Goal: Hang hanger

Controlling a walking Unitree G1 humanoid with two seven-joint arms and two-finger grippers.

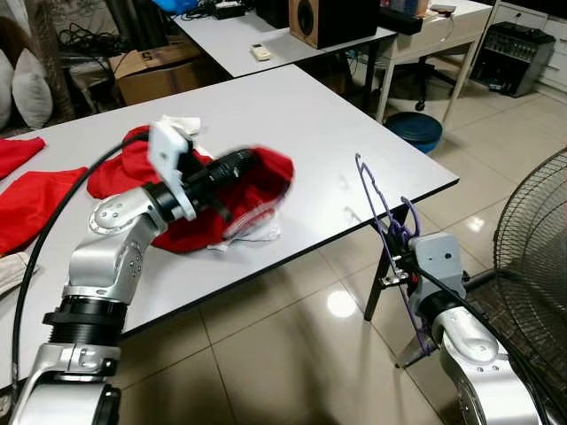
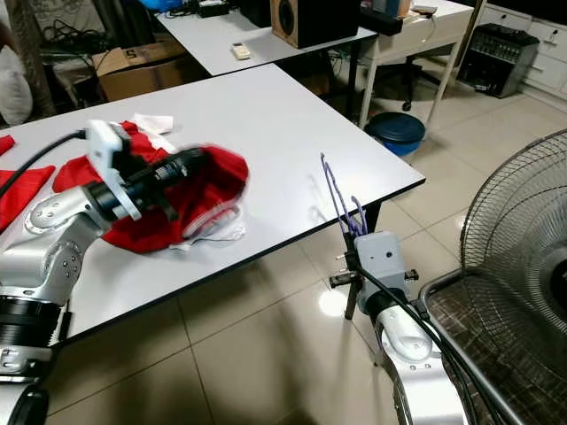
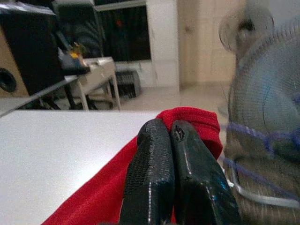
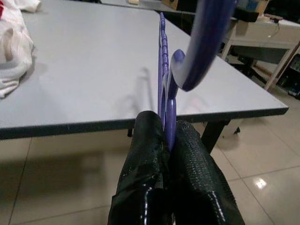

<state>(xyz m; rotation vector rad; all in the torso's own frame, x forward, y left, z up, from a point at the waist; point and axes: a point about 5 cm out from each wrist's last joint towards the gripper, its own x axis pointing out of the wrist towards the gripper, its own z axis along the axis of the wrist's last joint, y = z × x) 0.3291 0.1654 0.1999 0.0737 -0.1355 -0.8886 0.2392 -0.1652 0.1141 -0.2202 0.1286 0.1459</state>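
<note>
A purple plastic hanger (image 1: 376,199) stands upright just off the near right corner of the white table (image 1: 337,133), its hook (image 4: 206,42) curling above the fingers. My right gripper (image 4: 167,125) is shut on the hanger's stem, slightly above table height. A red garment (image 1: 266,181) lies bunched on the table over white cloth (image 1: 252,232). My left gripper (image 3: 169,127) reaches across the table, fingers pressed together on the garment's lifted edge (image 3: 192,119); it looks blurred in the eye views.
A standing fan (image 1: 532,239) and a dark metal-framed chair (image 2: 478,328) are close on the right. More red cloths (image 1: 31,199) lie at the table's left. Behind are a second table with a speaker (image 1: 332,18), a cardboard box (image 1: 155,71) and a blue bin (image 1: 416,128).
</note>
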